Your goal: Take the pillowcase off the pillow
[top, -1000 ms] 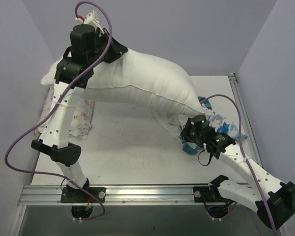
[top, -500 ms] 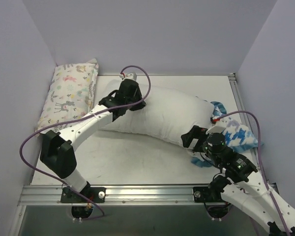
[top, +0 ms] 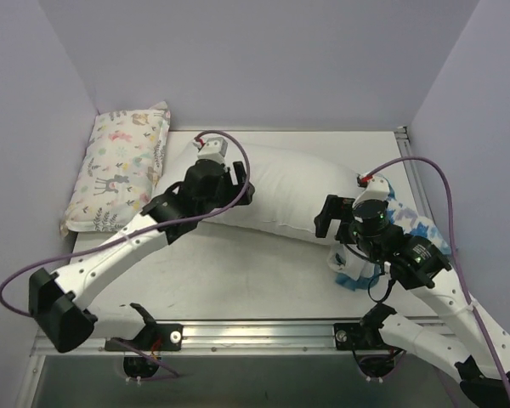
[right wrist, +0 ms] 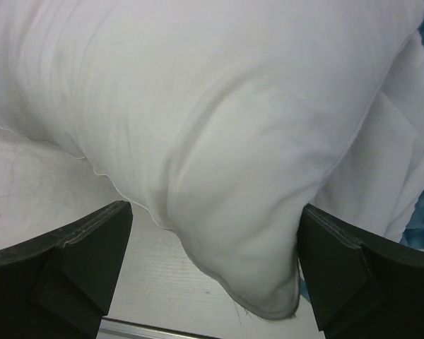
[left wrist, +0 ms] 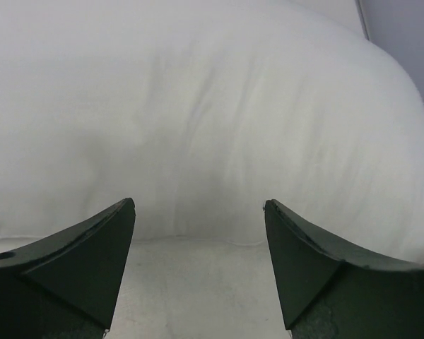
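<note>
Wide open at left tool, gripping nothing, facing white pillow; even wider at right tool, straddling pillow's corner.

The pillow lies across the table, pillowcase at its right, smaller pillow left.

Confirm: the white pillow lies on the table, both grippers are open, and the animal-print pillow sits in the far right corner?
One slip: the top view shows the animal-print pillow in the far left corner. The white pillow does lie on the table, and the left gripper and right gripper are both open.
</note>
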Controlling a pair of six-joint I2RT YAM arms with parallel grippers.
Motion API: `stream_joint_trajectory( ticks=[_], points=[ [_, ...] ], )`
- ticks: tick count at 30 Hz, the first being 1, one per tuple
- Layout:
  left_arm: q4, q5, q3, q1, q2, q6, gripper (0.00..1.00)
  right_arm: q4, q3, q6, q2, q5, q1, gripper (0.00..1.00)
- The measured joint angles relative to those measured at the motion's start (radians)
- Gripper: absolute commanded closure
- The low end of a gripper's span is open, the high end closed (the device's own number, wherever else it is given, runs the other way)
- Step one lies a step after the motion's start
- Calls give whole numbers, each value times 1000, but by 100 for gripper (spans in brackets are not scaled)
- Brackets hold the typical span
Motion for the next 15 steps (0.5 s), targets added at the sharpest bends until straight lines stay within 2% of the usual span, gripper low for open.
stream_joint_trajectory(
  ticks=[7,15],
  points=[
    [-38,-6,-69,-2,-246,60,18,-74,179,-26,18,84,0,0],
    [-78,5,-123,-2,-311,82,18,-115,310,-68,-2,120,0,0]
  ],
)
